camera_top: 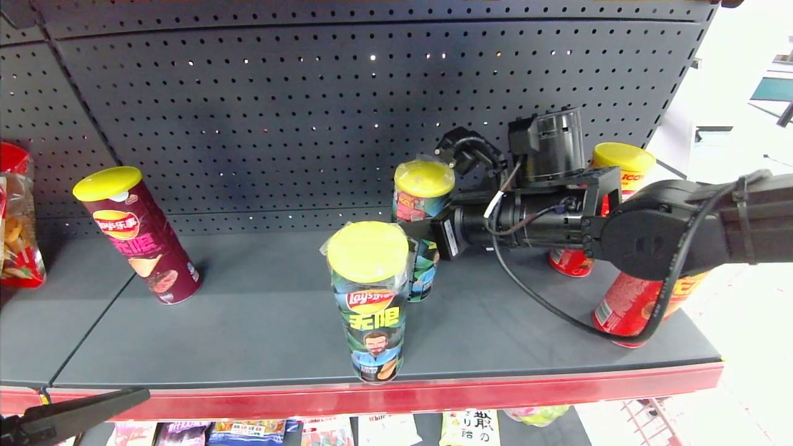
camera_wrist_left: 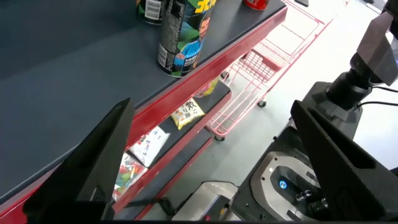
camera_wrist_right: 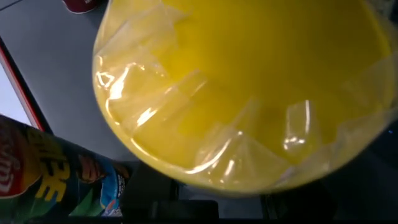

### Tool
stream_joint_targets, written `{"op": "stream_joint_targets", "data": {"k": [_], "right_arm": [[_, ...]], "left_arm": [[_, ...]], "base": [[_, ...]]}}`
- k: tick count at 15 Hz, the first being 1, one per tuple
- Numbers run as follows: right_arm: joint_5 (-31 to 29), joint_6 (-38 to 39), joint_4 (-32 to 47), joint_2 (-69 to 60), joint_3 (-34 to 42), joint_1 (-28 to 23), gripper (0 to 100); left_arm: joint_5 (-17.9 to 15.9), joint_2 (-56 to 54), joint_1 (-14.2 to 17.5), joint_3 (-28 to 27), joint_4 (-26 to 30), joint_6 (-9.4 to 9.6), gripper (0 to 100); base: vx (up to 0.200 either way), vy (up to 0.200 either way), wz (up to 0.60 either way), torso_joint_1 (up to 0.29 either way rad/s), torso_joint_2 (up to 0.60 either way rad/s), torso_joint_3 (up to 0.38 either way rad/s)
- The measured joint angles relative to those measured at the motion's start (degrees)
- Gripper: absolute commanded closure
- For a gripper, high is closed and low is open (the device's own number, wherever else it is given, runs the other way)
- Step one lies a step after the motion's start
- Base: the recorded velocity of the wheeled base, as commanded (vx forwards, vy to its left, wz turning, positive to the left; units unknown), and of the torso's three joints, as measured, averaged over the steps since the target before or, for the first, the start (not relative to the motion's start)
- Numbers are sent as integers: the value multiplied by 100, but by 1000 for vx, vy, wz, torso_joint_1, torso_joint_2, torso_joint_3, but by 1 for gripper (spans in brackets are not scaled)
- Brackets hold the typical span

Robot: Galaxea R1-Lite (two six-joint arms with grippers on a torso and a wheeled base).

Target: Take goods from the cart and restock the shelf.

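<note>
On shelf: front can directly before rear can.

We log the shelf deck as matt grey painted metal, perforated back panel equally matt, glossy red edge strip, front can in glossy printed wrap, rear can with smooth yellow plastic lid under crinkled clear film, cart of coated red wire.

right arm: matte black, rounded joint, cylindrical wrist | cable: black, looping | left gripper: 2 black wedge fingers
</note>
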Motion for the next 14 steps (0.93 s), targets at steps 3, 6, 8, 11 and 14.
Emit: {"op": "stream_joint_targets", "data": {"k": [3,6,8,11,14], "right_arm": [[-7,0,28,123,-179,2,100],[-85,-29,55,267,-468,18,100],[-117,-54,57,325,-524,29,100],[-200,-202,46,391,-545,40,100],[-213,-194,39,424,-579,79,100]], "left_arm": [[1,-11,0,-1,2,0,0],[6,-24,0,-11,16,2,0],[4,-28,0,-11,13,0,0],[1,-37,0,-9,16,0,0],[1,-37,0,-12,13,2,0]], "base": [[0,0,0,0,0,0],[0,0,0,0,0,0],[0,0,0,0,0,0],[0,0,0,0,0,0],[0,0,0,0,0,0]]}}
